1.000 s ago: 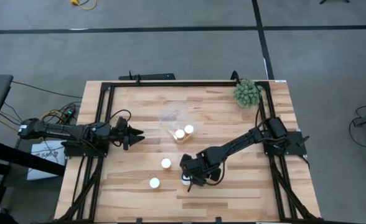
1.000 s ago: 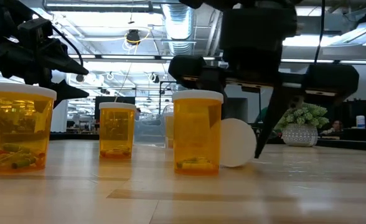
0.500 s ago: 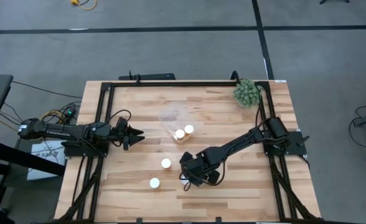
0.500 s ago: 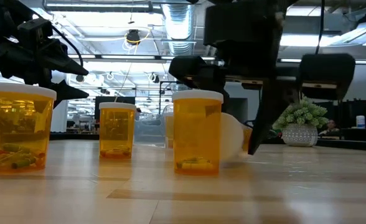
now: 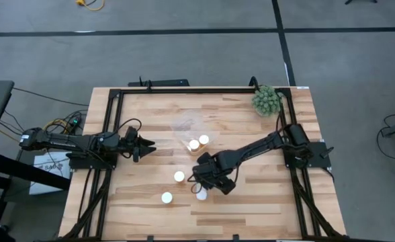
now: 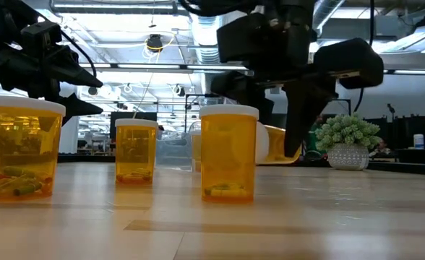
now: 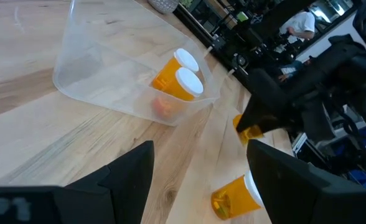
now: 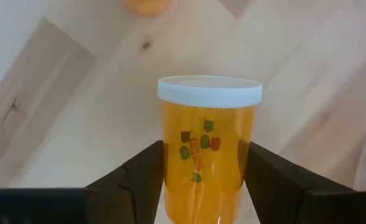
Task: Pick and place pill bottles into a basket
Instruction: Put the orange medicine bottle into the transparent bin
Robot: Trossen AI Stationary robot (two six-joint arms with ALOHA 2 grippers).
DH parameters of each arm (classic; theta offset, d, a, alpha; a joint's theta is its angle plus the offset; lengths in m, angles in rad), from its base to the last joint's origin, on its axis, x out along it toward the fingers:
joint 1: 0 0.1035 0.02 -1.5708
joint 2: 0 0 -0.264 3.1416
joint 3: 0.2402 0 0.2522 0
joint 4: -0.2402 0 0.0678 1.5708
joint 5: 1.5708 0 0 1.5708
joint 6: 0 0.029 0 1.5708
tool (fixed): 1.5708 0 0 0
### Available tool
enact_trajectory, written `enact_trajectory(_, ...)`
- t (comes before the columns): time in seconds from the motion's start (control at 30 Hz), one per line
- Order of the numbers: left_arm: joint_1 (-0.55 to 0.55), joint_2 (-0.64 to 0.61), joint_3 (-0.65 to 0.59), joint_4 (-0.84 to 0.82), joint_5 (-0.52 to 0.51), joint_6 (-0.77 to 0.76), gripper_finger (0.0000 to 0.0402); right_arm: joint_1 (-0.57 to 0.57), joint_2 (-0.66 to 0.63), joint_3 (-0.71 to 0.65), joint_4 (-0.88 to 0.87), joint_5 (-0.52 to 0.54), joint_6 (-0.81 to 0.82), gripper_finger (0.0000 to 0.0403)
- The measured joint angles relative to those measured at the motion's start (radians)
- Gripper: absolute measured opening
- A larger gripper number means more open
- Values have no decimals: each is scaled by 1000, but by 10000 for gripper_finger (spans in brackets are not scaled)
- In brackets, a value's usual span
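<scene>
Two pill bottles (image 5: 199, 144) lie in the basket (image 7: 108, 81); others (image 5: 166, 197) stand nearer the front.

From above, the right hand (image 5: 203, 180) and its arm cover the pill bottle it holds, so the grip cannot be seen there. The right wrist view shows that bottle (image 8: 208, 146) between the fingers (image 8: 139, 180), its base cut off by the picture's edge. At desk height the nearest standing bottle (image 6: 228, 152) hides much of the lifted one (image 6: 276, 144). The basket (image 5: 186, 128) is a faint glint from above, its outline hard to trace. The left hand (image 5: 146, 145) can be seen there to be open.
</scene>
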Motion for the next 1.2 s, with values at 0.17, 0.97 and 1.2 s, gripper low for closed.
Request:
enact_trajectory(0.17,0,0,0,0,-1,0,247,-47,0,30,-65,0,71,188)
enact_trajectory(0.97,0,0,0,0,-3,-1,247,-165,-12,223,-95,-89,284,183)
enact_trajectory(1.2,0,0,0,0,-4,-1,247,-197,-13,319,-101,-89,281,197)
